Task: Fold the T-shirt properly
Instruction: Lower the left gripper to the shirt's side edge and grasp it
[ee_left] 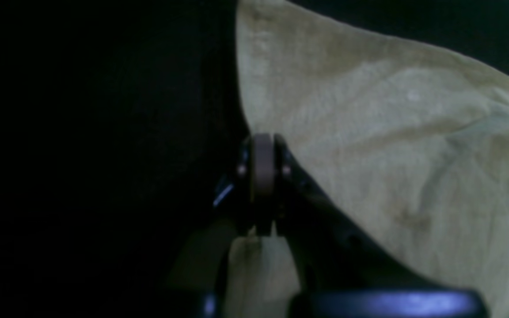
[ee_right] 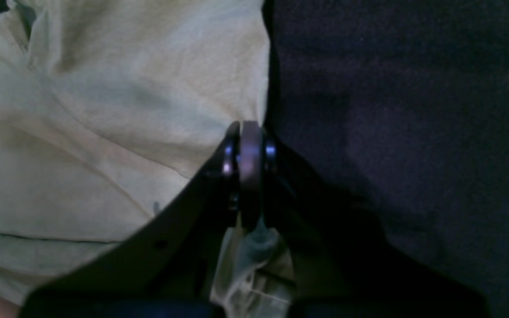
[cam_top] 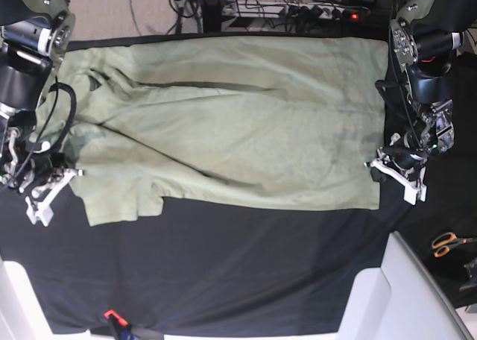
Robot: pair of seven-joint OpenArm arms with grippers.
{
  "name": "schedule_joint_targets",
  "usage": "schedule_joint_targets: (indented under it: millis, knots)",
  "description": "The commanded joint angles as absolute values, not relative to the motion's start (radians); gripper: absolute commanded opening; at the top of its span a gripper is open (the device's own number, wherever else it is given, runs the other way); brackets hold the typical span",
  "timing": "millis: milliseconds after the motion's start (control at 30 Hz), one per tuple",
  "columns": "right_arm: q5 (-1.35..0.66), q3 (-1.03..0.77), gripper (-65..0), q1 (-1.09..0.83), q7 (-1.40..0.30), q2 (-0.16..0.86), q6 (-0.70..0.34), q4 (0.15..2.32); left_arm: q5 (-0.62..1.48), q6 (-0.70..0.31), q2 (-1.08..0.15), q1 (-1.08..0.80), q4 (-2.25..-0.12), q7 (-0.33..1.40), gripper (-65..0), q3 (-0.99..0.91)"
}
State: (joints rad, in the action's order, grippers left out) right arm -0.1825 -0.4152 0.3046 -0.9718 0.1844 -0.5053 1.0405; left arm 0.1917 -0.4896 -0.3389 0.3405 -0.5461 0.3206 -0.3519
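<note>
The pale green T-shirt lies spread across the black table cloth, its sleeve near the front left. My left gripper is at the shirt's right edge. In the left wrist view this left gripper is shut, with a fold of the T-shirt pinched between its pads. My right gripper is at the shirt's left edge by the sleeve. In the right wrist view the right gripper is shut on the T-shirt, with bunched cloth showing behind its jaws.
Orange-handled scissors lie on the cloth at the far right. White blocks stand at the front right and front left corners. A small red-tipped object sits at the front edge. Cables and a power strip run behind the table.
</note>
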Motion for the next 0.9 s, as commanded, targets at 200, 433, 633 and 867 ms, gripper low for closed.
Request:
schedule_joint_targets:
  millis: [200,433,633,867]
  knots:
    - [-0.193,-0.417,-64.8,0.329,-0.96,0.197,-0.509,1.055,0.159,-0.484,-0.371,0.285,-0.671,0.496,-65.0,-0.352]
    - [-0.193,-0.417,-64.8,0.329,-0.958,0.196,-0.509,1.055,0.157,-0.484,-0.36,0.099,-1.066,0.662,-65.0,-0.478]
    - [-0.193,-0.417,-64.8,0.329,-0.958,0.194,-0.509,1.055,0.156,-0.484,-0.348,0.058,-1.075,0.661,-65.0,-0.478]
    - [-0.193,-0.418,-64.8,0.329,-0.961,0.194,-0.509,1.055,0.156,-0.484,-0.329,0.058,-1.133,0.664,-41.1,-0.489]
